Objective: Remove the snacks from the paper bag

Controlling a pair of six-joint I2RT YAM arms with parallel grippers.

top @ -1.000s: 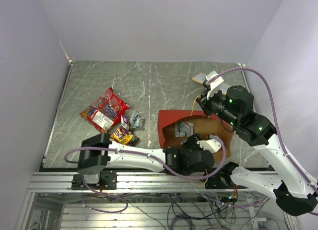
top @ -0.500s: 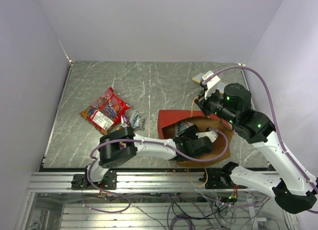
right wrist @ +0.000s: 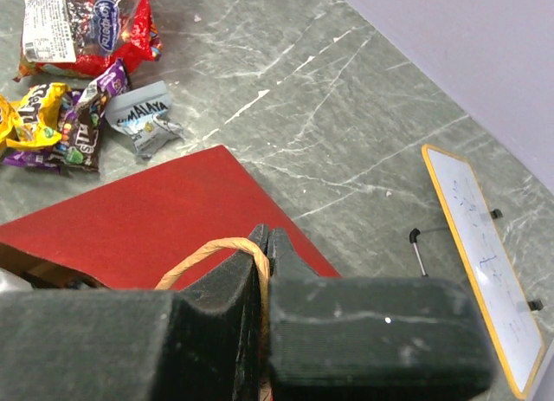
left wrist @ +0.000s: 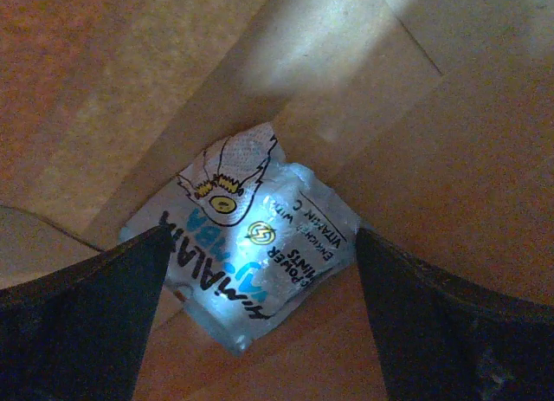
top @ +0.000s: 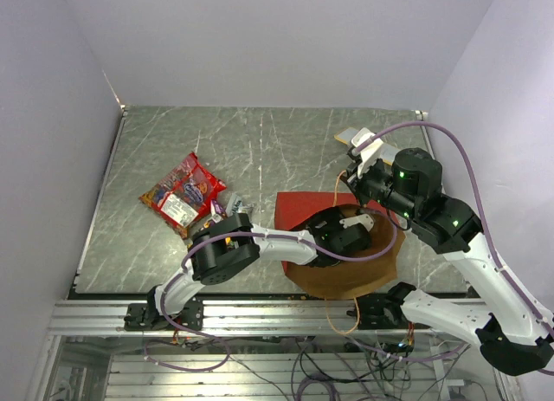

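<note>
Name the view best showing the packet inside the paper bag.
Left wrist: the silver-blue mint packet lies mid-frame, legible, between the fingers of the open left gripper. Top external: the left arm covers it. Right wrist: only the paper bag from outside.

The top camera looks down from high behind the arm bases, far enough back to hold the whole table (top: 286,150), both arms and the bag (top: 346,275). The left wrist camera is down inside the bag, close to its brown floor, facing a silver-blue packet (left wrist: 255,254) framed between the spread left fingers (left wrist: 78,314). The right wrist camera looks past the right fingers (right wrist: 372,332), pinched on a handle (right wrist: 203,249), over the red panel (right wrist: 156,210), chip bag (right wrist: 86,24) and board (right wrist: 480,245), all shared with the top view.
</note>
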